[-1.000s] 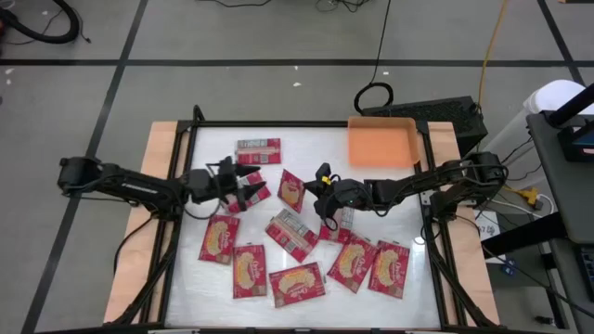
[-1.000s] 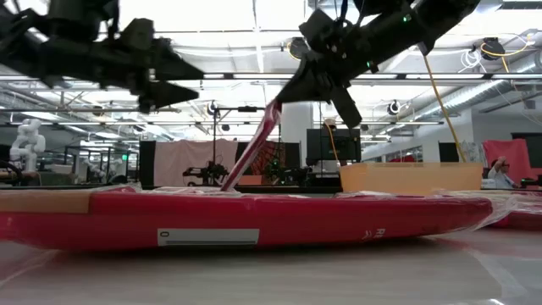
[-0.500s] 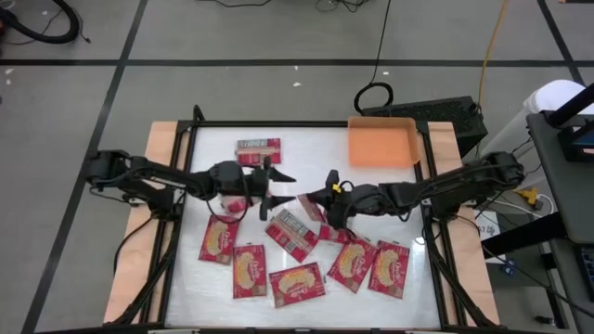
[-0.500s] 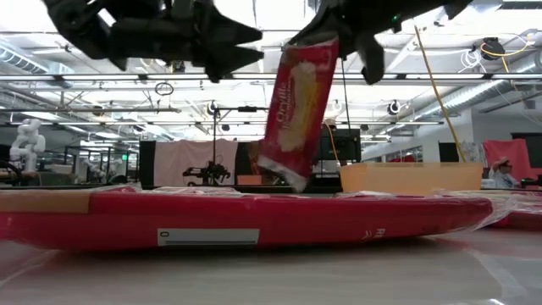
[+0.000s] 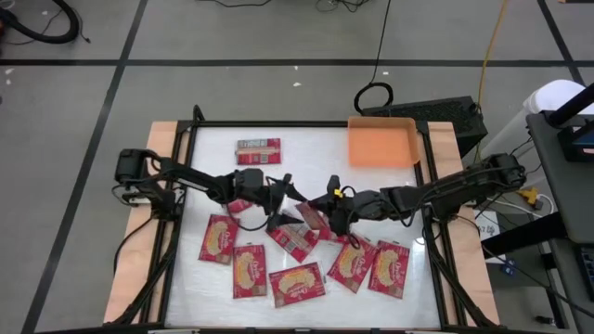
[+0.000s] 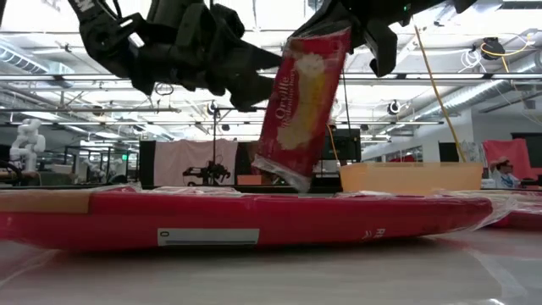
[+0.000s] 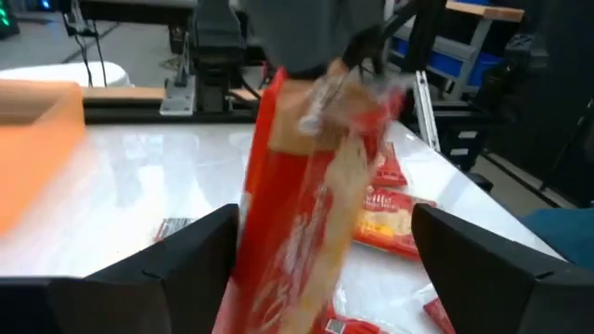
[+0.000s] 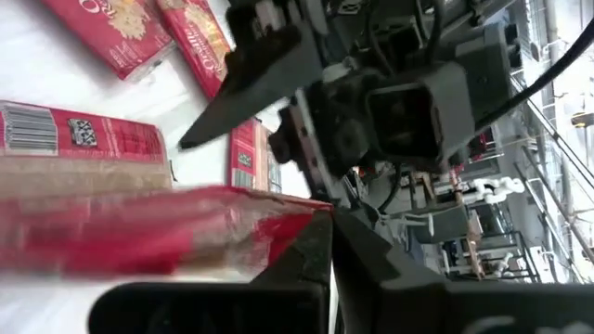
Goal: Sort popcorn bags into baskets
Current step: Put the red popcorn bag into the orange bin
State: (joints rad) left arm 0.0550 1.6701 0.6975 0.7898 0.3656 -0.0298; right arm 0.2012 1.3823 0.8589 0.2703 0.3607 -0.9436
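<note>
My right gripper (image 5: 321,206) is near the table's middle, shut on one red popcorn bag (image 6: 301,106) that hangs below it. My left gripper (image 5: 281,199) is open. It reaches in from the table's left, with one finger (image 7: 172,269) on each side of that bag (image 7: 306,186); I see no touch. Several more popcorn bags (image 5: 249,271) lie flat on the white table top. The orange tray (image 5: 380,142) sits at the far right corner. My right gripper pinches the popcorn bag by its upper end (image 6: 337,38), coming at it from the table's right. The bag hangs below the fingers, tilted a little, with its popcorn picture showing in the low view. Its lower end (image 6: 279,169) is off the table.
Loose bags lie near and below both grippers, one (image 5: 292,237) right under them. A bag (image 5: 259,150) with its printed panel up lies toward the far edge. A black frame (image 5: 306,123) rims the table. Bare table top lies between the grippers and the tray.
My right gripper has lifted the bag; its lower end rested on the table a second ago and now hangs off it. My left gripper has moved toward the table's right, up to the hanging bag, and its open fingers now stand on either side of it.
</note>
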